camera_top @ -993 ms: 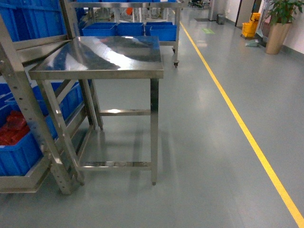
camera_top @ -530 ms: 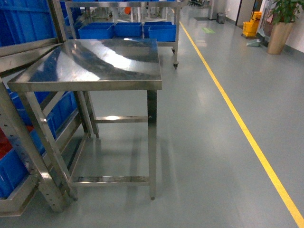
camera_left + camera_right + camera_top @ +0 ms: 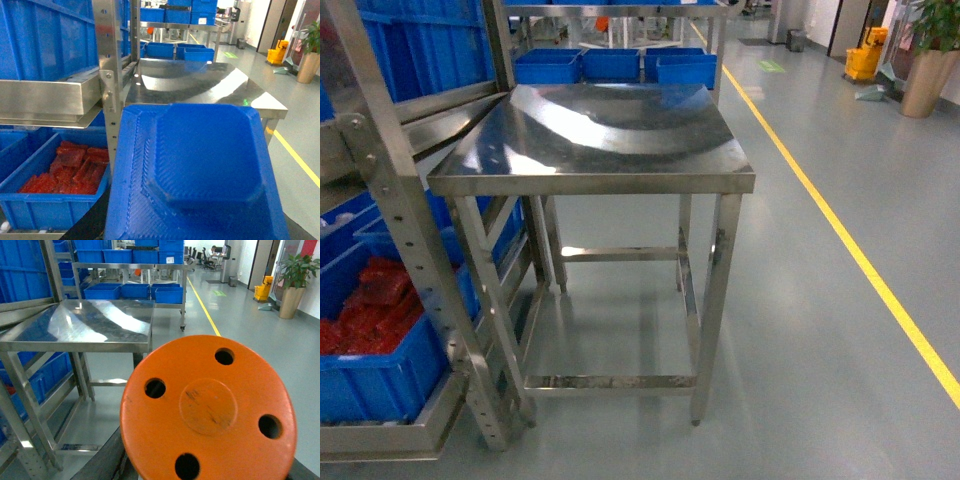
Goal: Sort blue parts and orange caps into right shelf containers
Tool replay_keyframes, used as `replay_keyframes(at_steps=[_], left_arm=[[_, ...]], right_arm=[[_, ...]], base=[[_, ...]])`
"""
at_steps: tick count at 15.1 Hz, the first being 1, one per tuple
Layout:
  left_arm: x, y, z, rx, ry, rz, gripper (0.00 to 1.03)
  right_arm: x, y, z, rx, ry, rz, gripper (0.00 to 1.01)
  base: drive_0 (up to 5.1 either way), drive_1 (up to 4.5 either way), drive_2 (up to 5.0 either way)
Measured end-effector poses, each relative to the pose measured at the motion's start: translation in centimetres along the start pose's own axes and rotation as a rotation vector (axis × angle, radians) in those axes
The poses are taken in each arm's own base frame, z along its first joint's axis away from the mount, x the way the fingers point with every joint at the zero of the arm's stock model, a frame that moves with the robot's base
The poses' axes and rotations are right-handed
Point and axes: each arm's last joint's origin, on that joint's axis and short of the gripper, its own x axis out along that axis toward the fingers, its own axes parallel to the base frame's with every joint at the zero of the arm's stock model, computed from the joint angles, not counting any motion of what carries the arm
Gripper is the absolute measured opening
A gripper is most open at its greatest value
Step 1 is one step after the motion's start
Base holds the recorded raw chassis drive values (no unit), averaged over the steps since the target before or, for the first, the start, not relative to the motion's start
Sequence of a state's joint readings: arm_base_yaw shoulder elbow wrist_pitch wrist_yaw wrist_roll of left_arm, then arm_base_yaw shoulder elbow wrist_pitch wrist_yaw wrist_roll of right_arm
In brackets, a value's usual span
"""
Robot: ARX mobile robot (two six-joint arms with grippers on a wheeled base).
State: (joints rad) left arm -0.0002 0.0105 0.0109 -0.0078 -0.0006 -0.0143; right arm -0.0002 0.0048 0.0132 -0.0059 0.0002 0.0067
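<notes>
Left of the steel table (image 3: 600, 130), now centred, more red parts (image 3: 370, 310) than before; grippers hold a blue part and an orange cap

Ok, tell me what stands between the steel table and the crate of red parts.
In the head view, the shelf's perforated upright stands between the steel table and the crate of red parts.

Steel table (image 3: 620, 130) on floor (image 3: 800, 330); crate (image 3: 380, 360) on shelf rack (image 3: 390, 200).

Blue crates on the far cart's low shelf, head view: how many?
3, side by side behind the table: left crate, middle crate, right crate. The table may hide more.
</notes>
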Motion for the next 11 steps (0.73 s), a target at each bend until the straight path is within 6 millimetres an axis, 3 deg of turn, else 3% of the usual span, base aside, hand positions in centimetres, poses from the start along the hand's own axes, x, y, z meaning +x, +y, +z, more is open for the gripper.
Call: replay_keyframes(at_steps=[11], left_arm=[[0.00, 0.00, 0.02, 0.000, -0.002, 0.001, 0.42]], right_arm=[[0.00, 0.00, 0.05, 0.000, -0.005, 0.000, 0.45]], base=[[-5.0, 2.44, 2.4]])
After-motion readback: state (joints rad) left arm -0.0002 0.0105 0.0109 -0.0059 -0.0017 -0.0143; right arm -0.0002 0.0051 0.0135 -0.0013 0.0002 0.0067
